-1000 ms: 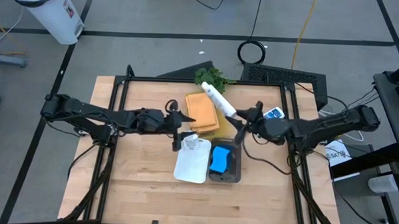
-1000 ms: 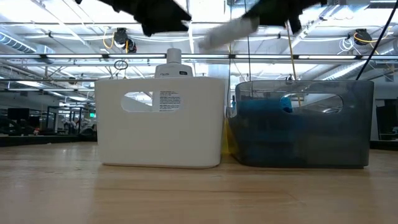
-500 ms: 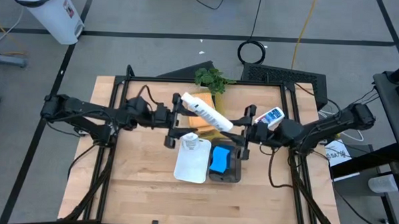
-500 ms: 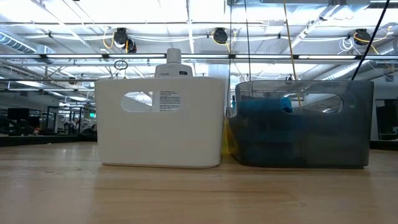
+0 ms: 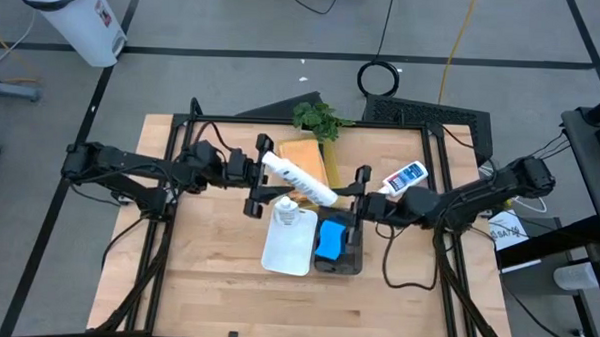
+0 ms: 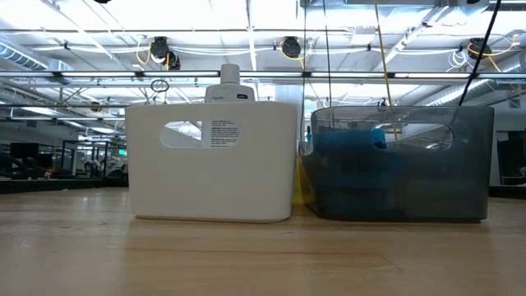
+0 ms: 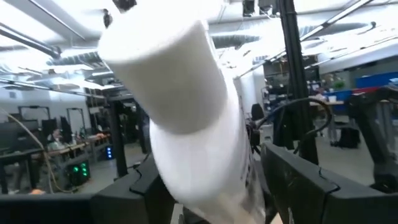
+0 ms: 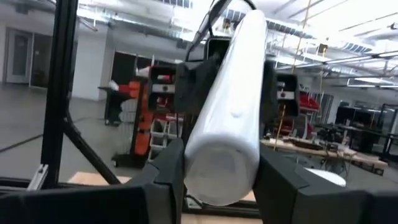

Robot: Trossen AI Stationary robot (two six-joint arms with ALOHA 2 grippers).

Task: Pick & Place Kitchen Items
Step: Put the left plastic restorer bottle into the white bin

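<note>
Long white plastic bottle (image 5: 300, 180): carried lying sideways in the air above the back part of the wooden table (image 5: 207, 255), over the folded orange-tan cloth (image 5: 307, 154). Only one end is gripped. The left gripper (image 5: 263, 175) is part open around the bottle's capped end; the left wrist view shows the white body (image 7: 193, 124) filling the space between the dark fingers (image 7: 298, 186). The right gripper (image 5: 356, 195) is clamped on the opposite end; the right wrist view shows the bottle (image 8: 227, 112) running away from between its fingers (image 8: 168, 180) toward the other gripper.

White rectangular plastic bin (image 5: 285, 250): on the table in front of the cloth, holding a small white capped bottle (image 5: 285, 212) that stands upright, its cap above the rim in the low view (image 6: 229, 86).

Dark translucent grey bin (image 5: 353, 252): touching the white bin's side, holding a bright-blue sponge (image 5: 331, 240).

Second white bottle with a blue label (image 5: 405, 176): lying at the table's right edge, near the right arm.

Leafy green plant (image 5: 315, 116): at the back edge of the table, behind the cloth.
</note>
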